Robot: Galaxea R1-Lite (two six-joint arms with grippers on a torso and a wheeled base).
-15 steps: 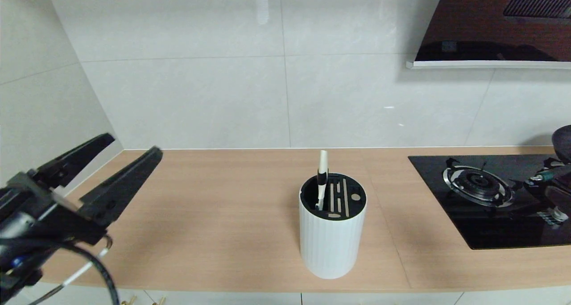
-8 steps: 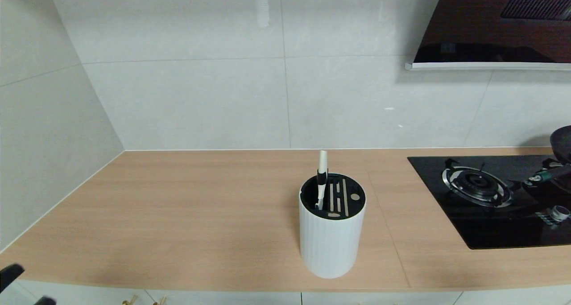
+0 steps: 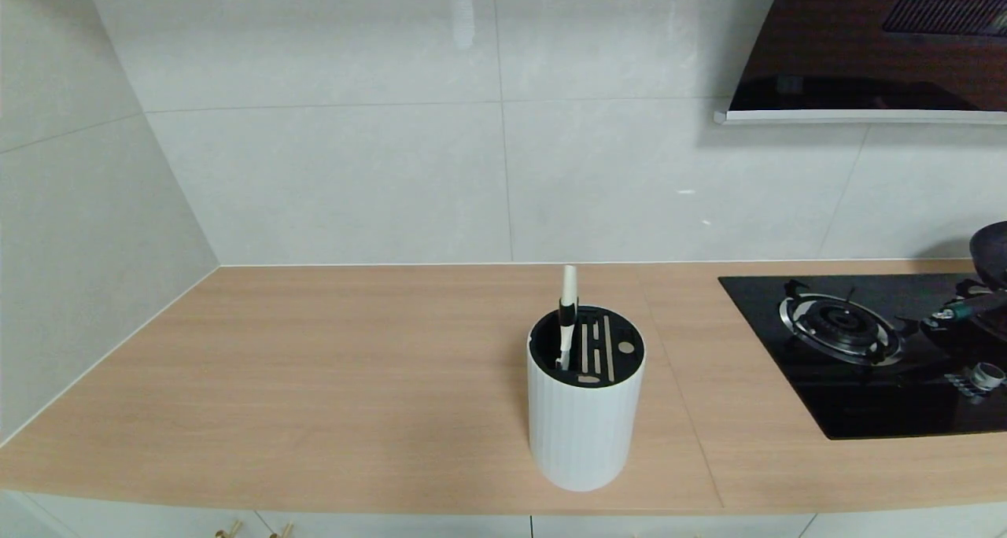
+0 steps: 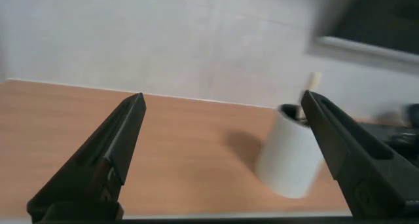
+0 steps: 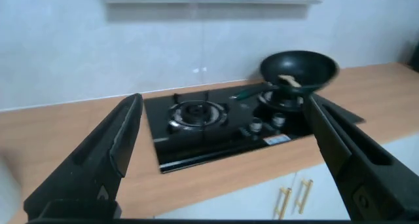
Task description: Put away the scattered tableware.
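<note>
White, vertically ribbed knife holder [image 3: 586, 436] with black slotted insert [image 3: 617, 362]; white-and-black handle [image 3: 568, 302]; light wood-grain desk [image 3: 354, 381]; glossy black gas hob [image 3: 865, 400]; pale grey wall tiles [image 3: 354, 176]; black wok [image 5: 300, 68]; dark brown range hood [image 3: 865, 42].

A white ribbed holder [image 3: 586, 432] stood upright beside the hob [image 3: 857, 388], a black-and-white handle [image 3: 568, 288] protruding from its top.

1. A light wooden countertop [image 3: 354, 381] stretches before me, with the tiled wall [image 3: 354, 176] behind it.
2. A white ribbed holder [image 3: 584, 432] stands upright on it, close to the front edge, its black slotted top facing up.
3. To the right of the holder, well apart from it, a black glass hob [image 3: 865, 400] lies flat on the countertop.
4. To the left of the holder, the wood runs on to the corner of the wall.
</note>
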